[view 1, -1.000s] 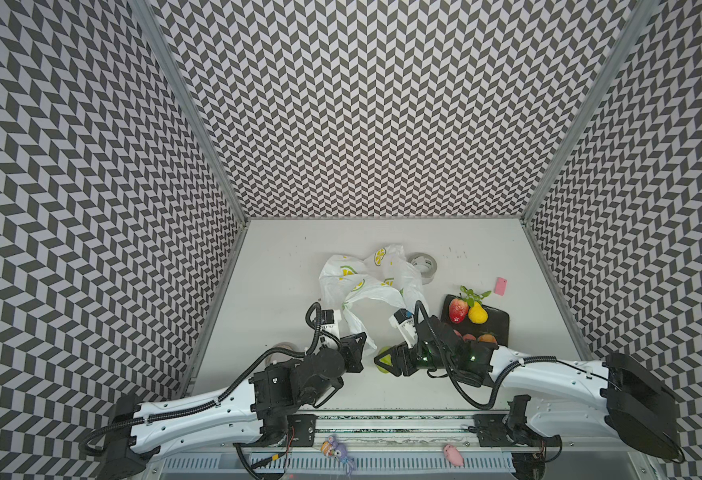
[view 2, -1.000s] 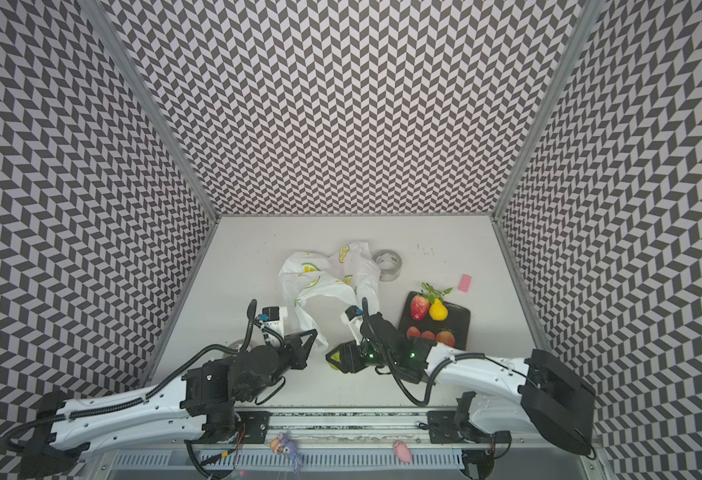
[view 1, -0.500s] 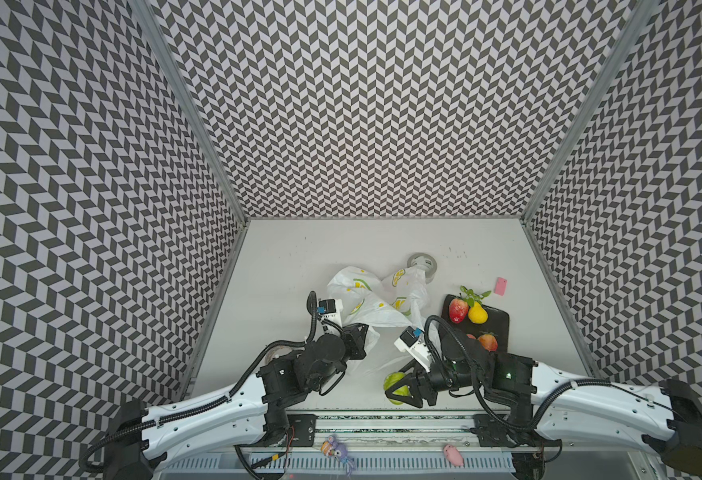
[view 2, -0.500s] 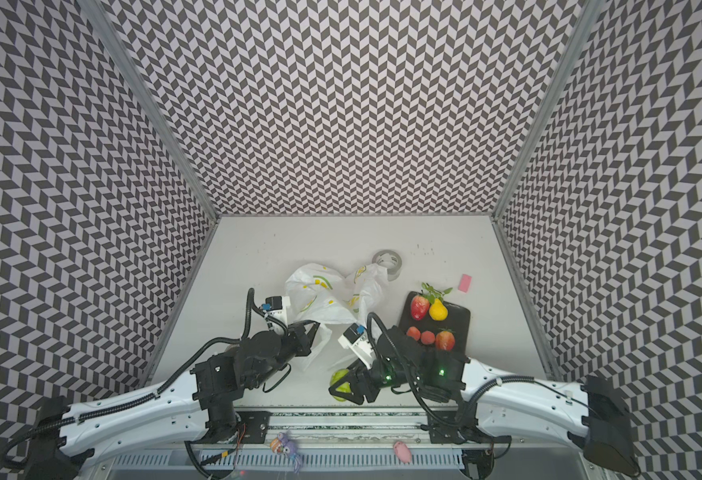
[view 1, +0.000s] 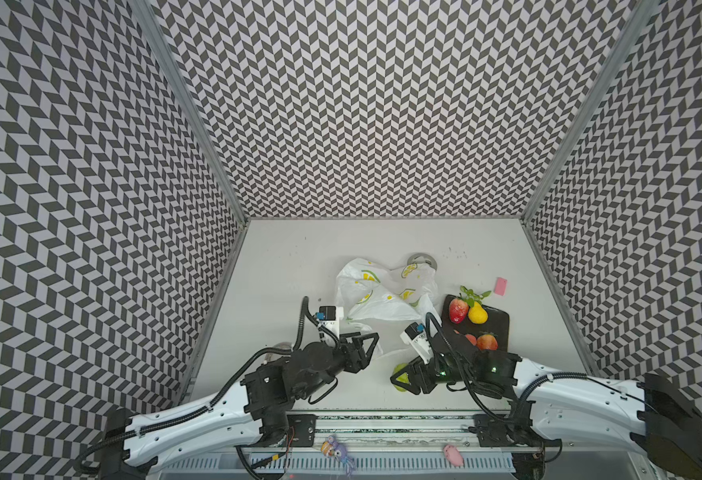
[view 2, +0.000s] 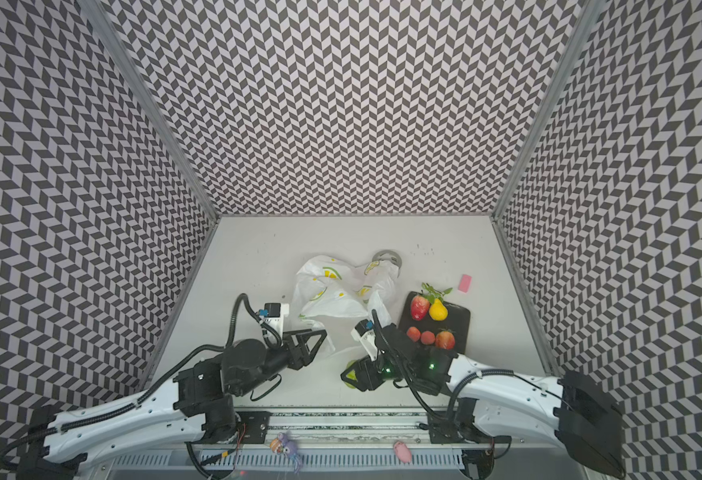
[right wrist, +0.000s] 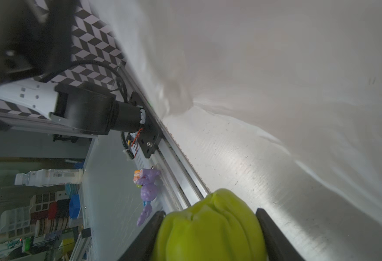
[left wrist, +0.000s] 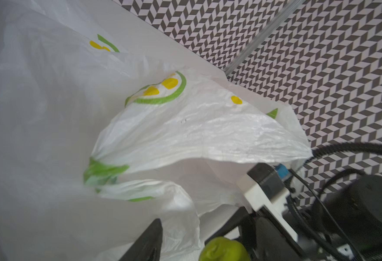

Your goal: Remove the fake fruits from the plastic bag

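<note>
The green ribbed fruit (right wrist: pixel 210 228) is gripped on its sides by the two black fingers of the right gripper (right wrist: pixel 209 213). It is held low over the bare table (view 1: pixel 299 266), outside the plastic bag (view 1: pixel 382 291), probably so that it can be put into the bag. On the black tray a strawberry (view 1: pixel 458 309), a yellow pear (view 1: pixel 477 314) and some smaller red fruits (view 1: pixel 486 341) are laid. The jaws of the left gripper (view 1: pixel 369 348) are seen standing apart in both top views, just beside the near edge of the bag. Nothing seems to be gripped by them, though a fold of film lies close to one finger (left wrist: pixel 149 239). The bag is thin, white, crinkled and half transparent, and it is printed with flat lemon slices. It is collapsed and looks nearly empty, but its inside cannot be seen. The fruits are made of glossy, hard-looking plastic. The green one is lobed with deep grooves, so it is judged to sit firmly between the flat fingers.
</note>
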Robot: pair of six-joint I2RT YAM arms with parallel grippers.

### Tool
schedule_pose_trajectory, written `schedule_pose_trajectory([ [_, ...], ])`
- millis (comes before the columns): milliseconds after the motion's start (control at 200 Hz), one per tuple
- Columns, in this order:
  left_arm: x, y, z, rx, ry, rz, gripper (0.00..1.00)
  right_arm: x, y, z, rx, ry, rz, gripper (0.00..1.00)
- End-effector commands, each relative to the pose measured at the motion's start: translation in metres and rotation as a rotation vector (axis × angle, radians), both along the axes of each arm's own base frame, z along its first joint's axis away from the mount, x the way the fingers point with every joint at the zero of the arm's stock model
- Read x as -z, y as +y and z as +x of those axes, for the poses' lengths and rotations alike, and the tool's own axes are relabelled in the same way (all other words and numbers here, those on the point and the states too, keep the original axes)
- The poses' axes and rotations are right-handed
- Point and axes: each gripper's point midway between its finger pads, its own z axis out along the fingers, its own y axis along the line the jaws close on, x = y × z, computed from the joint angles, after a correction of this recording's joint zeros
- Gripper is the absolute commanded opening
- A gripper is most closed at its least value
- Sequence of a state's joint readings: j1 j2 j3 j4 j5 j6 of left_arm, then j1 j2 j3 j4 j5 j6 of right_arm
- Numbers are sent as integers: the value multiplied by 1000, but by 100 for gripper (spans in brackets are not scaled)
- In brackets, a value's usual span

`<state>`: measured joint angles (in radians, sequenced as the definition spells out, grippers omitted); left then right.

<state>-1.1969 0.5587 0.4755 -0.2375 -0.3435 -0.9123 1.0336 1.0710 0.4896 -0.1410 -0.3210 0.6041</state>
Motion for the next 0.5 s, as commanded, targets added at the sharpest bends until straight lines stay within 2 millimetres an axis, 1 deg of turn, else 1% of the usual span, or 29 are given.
schedule_pose_trajectory([
  [0,-9,22,-13,15,20,65,75,-9,10,13,-23,-32,34,11],
  [25,-11,26,-13,10,19,80,78,-8,10,14,-27,-33,31,11],
  [35,-18,30,-14,8,10,62,79,-6,10,14,-29,-32,28,11],
  [55,-23,33,-14,0,3,62,80,-5,10,14,-32,-33,29,11],
  [125,-39,44,-5,-60,-35,85,89,-5,11,12,-45,-34,37,11],
  [150,-39,44,1,-87,-40,126,91,-6,12,12,-51,-37,38,11],
  [215,-53,47,17,-159,-75,173,98,-6,11,12,-62,-43,36,11],
  [225,-59,48,20,-169,-82,170,98,-6,11,12,-63,-44,36,11],
  [240,-61,48,24,-181,-89,184,99,-6,11,11,-64,-45,37,11],
  [305,-77,46,44,-206,-108,213,100,-6,10,10,-68,-42,41,11],
  [345,-83,43,58,-194,-107,225,100,-6,10,9,-69,-42,49,11],
  [426,-82,37,87,-155,-96,256,100,-6,9,6,-79,-42,60,11],
  [491,-72,37,113,-142,-88,287,100,-4,9,5,-89,-41,62,11],
])
